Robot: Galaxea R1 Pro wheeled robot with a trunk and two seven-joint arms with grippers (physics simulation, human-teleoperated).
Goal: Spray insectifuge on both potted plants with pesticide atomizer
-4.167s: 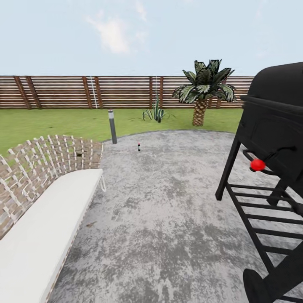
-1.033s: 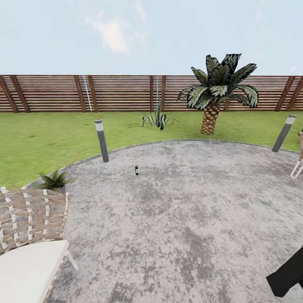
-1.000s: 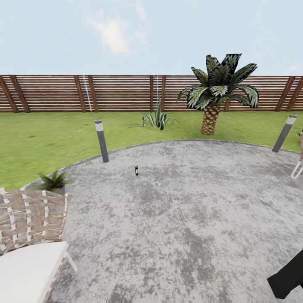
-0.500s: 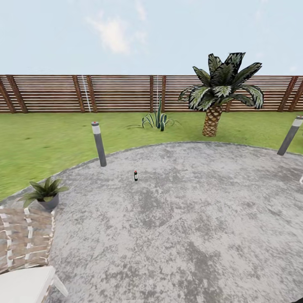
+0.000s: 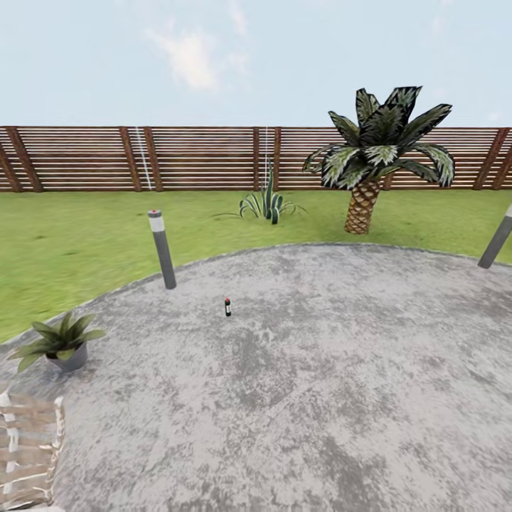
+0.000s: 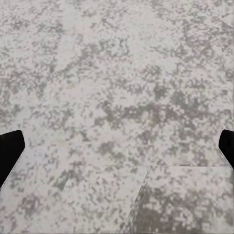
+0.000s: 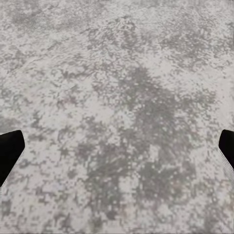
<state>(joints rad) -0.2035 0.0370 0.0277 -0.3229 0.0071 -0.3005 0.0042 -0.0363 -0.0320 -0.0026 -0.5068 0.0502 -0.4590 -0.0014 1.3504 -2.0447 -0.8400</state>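
The pesticide atomizer [image 5: 227, 307], a tiny dark bottle with a red cap, stands upright on the grey speckled paving [image 5: 299, 370] of the garden, some way ahead. One potted plant [image 5: 60, 341], a low green rosette in a grey pot, sits at the paving's left edge. A spiky green plant [image 5: 267, 204] grows on the lawn near the fence; I cannot tell whether it has a pot. My left gripper [image 6: 117, 146] and right gripper [image 7: 117, 146] both hang open over bare paving, black fingertips [image 6: 9, 151] wide apart, nothing between them.
Grey bollard lamps stand at the paving's rim, one left [image 5: 162, 249] and one far right [image 5: 498, 240]. A scaly-trunked palm [image 5: 370, 167] rises before the brown slat fence [image 5: 107, 158]. A woven chair corner [image 5: 28, 448] sits at the lower left. Green lawn [image 5: 78, 242] rings the paving.
The camera has advanced straight ahead: the black grill and the white bench slid out of the picture, the chair nearly so, and the potted plant came into sight at the left. The atomizer stands as before.
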